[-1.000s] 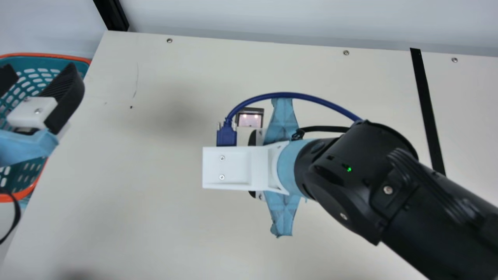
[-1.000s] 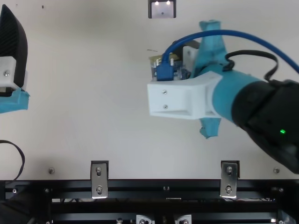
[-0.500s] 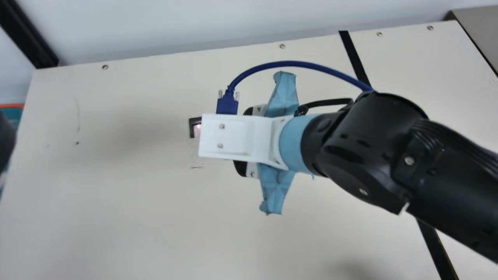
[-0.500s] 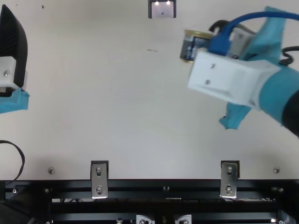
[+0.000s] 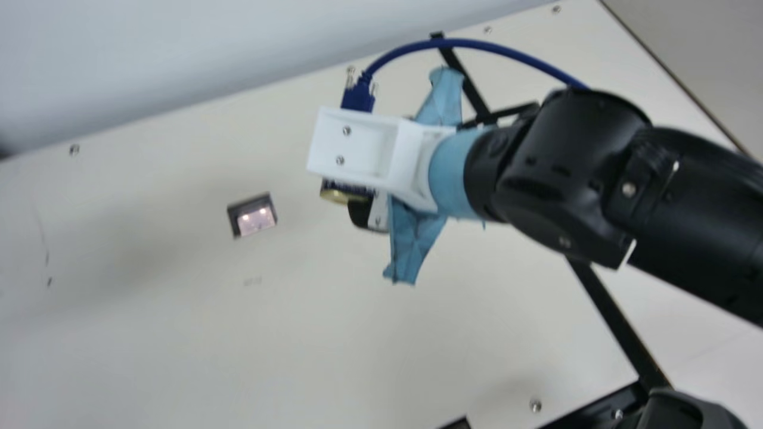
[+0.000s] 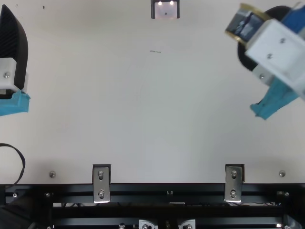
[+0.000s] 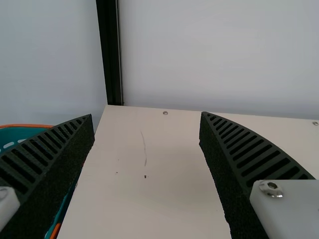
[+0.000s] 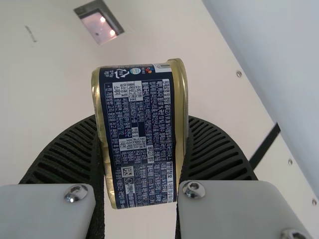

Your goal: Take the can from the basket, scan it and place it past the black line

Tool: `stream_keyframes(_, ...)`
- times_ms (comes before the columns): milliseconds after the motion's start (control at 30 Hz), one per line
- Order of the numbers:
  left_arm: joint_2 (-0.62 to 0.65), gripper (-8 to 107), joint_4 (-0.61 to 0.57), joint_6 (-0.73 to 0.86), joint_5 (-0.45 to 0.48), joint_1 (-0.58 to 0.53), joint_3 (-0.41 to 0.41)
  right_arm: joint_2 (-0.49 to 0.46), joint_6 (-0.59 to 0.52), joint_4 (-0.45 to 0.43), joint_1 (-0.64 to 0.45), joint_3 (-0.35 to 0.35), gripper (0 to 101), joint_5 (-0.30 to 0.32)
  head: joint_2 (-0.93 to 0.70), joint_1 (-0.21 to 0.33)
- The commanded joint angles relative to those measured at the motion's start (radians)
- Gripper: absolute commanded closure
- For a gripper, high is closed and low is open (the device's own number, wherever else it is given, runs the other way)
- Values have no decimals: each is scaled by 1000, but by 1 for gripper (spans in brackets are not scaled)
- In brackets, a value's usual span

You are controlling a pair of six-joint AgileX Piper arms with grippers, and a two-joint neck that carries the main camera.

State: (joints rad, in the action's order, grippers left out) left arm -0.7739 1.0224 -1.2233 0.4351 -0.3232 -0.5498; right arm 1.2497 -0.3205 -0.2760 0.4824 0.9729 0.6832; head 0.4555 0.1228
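Right gripper [image 6: 255, 32]: closed on the can [image 8: 139, 134], pinching it end to end, one ribbed finger against each gold-rimmed end. Dark blue label with pale print faces the right wrist cam. Can is held on its side.

Can location: main view has it on the scanner side of the black line [image 5: 614, 322], so not past it. Top view puts it well to the right of the scanner [image 6: 165, 9], up near the right corner. Scanner window has two lit spots on it.

Right arm [image 5: 566, 179] crosses over the black line in main view; line shows on both sides of it. White bracket [image 5: 357, 146] sits over the gripper end, blue cable [image 5: 477, 44] loops from its plug there back to the arm, blue tape [image 5: 414, 238] sticks out both sides.

Left gripper [image 6: 14, 52]: at the left edge in top view. Fingers spread wide, nothing between them per left wrist view. Teal basket [image 7: 25, 125] with orange rim is partly behind one finger there, beside the cream tabletop [image 5: 179, 333] edge. Can't see into it.

Also: two metal brackets [image 6: 101, 183] [image 6: 234, 183] at the near tabletop edge, black rail [image 6: 143, 189] alongside.
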Motion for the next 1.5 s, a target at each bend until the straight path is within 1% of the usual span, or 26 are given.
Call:
stream_keyframes(0, 0, 9, 0, 0, 0, 0, 0, -10, 47, -20, -17, -4, 101, 3, 34, 30)
stream_keyframes(333, 0, 9, 0, 0, 0, 0, 0, -47, 192, -94, -83, -26, 101, 13, 122, 45)
stream_keyframes(500, 0, 9, 0, 0, 0, 0, 0, -52, 244, -116, -101, -33, 101, 21, 132, 47)
stream_keyframes(533, 0, 9, 0, 0, 0, 0, 0, -53, 253, -119, -104, -34, 87, 21, 132, 47)
stream_keyframes(567, 0, 9, 0, 0, 0, 0, 0, -54, 259, -121, -107, -36, 54, 19, 132, 47)
stream_keyframes(600, 0, 9, 0, 0, 0, 0, 0, -54, 267, -124, -110, -37, 53, 18, 132, 47)
stream_keyframes(667, 0, 9, 0, 0, 0, 0, 0, -53, 278, -129, -117, -40, 60, 15, 132, 47)
stream_keyframes(700, 0, 9, 0, 0, 0, 0, 0, -52, 284, -132, -120, -41, 76, 13, 132, 47)
stream_keyframes(733, 0, 9, 0, 0, 0, 0, 0, -51, 292, -136, -123, -42, 86, 12, 132, 47)
stream_keyframes(767, 0, 9, 0, 0, 0, 0, 0, -49, 300, -139, -126, -42, 89, 10, 132, 47)
stream_keyframes(800, 0, 9, 0, 0, 0, 0, 0, -48, 306, -141, -129, -43, 101, 8, 132, 47)
stream_keyframes(1133, 0, 9, 0, 0, 0, 0, 0, -40, 349, -148, -173, -40, 101, -14, 132, 47)
stream_keyframes(1467, 0, 9, 0, 0, 0, 0, 0, -38, 402, -159, -251, -20, 101, -1, 132, 47)
